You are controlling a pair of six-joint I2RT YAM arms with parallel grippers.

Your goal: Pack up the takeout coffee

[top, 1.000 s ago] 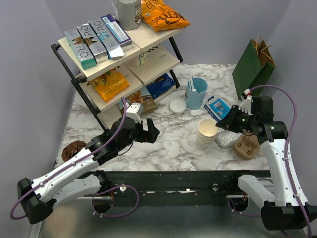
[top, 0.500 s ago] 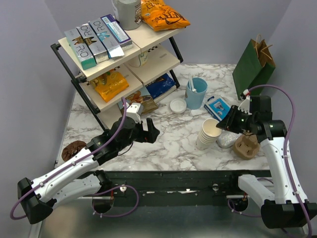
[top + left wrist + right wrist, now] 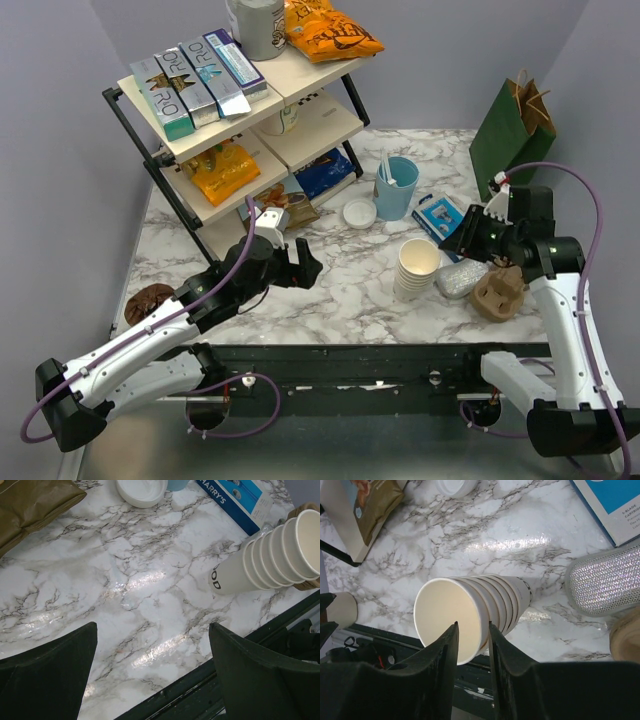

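From above, the takeout coffee [image 3: 359, 212] stands mid-frame on the desk [image 3: 340, 295], just in front of the blue cup [image 3: 397, 187]. In the left wrist view, the left gripper [image 3: 152, 627] gapes wide and empty, with the coffee at the right edge. In the right wrist view, the right gripper [image 3: 472, 626], partly open, hovers just beside the cup stack's [image 3: 507, 605] top rim without clamping it.

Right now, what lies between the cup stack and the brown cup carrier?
A silver sparkly pouch lies between the cup stack and the carrier; the top view shows it.

Cup stack [image 3: 496, 605] beside right claw
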